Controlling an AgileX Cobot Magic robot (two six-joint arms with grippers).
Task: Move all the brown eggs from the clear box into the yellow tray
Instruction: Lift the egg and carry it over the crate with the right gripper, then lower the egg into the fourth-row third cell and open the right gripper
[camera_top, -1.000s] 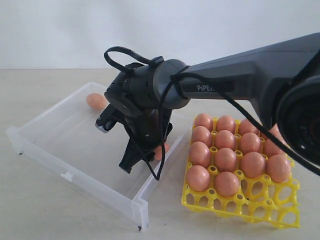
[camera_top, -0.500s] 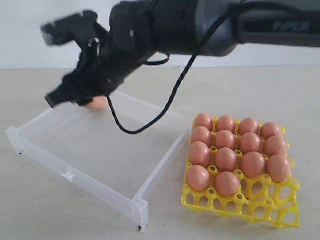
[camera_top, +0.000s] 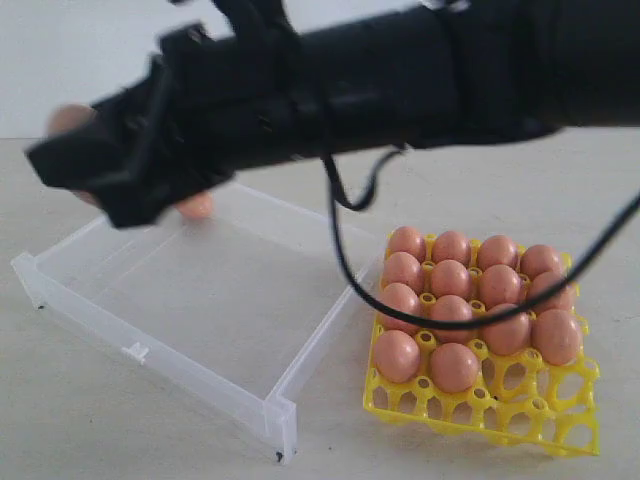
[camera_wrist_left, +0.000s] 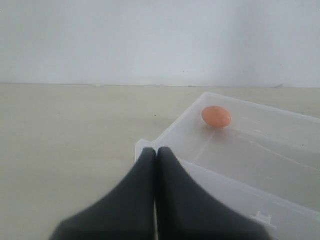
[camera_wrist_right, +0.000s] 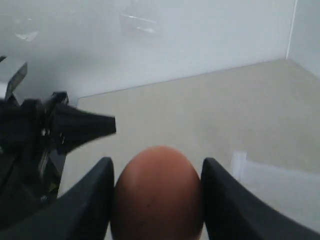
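**A:** What's being held by the right gripper (camera_wrist_right: 159, 200)?

**B:** A smooth oval brown egg (camera_wrist_right: 157, 185). The left gripper (camera_wrist_left: 156, 152) is pressed closed, empty. One more egg (camera_wrist_left: 216, 116) is seen in the clear box (camera_wrist_left: 225, 180), beside the yellow lattice tray (camera_top: 480, 415).

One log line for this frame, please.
right gripper: shut on brown egg, aloft | left gripper: shut, empty | clear box: holds one loose egg | yellow tray: front cells empty

Beige table (camera_top: 100, 430) under clear box (camera_top: 180, 368) and yellow tray (camera_top: 560, 425).
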